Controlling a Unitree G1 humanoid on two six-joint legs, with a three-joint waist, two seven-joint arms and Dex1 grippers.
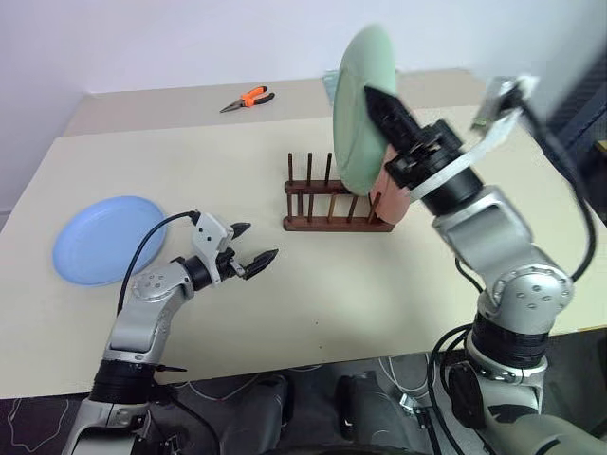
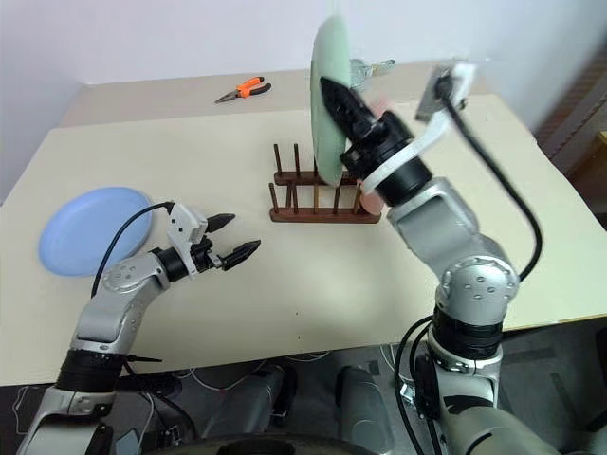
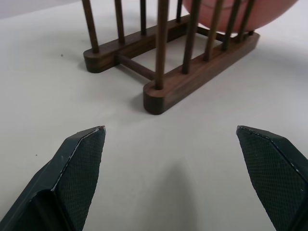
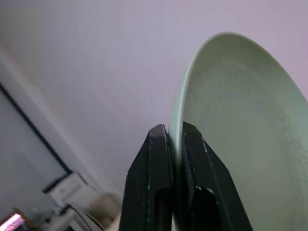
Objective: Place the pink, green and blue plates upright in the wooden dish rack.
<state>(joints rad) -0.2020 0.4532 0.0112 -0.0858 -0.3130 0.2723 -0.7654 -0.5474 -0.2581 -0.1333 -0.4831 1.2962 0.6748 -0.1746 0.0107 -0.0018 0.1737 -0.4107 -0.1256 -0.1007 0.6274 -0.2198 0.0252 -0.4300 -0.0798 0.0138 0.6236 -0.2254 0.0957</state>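
My right claw point(image 1: 379, 104) is clamped on the rim of the green plate point(image 1: 358, 114), holding it on edge above the wooden dish rack point(image 1: 334, 204) so it can drop between the pegs; its faces look sideways and it stands tall, top well over the rack. The pink plate point(image 1: 387, 201) already sits upright at the rack's right end. My left claw point(image 1: 248, 254) hangs low over the tabletop point(image 1: 313, 294), spread wide and empty, aimed at the rack. The blue plate point(image 1: 104, 239) lies flat at far left, waiting its turn
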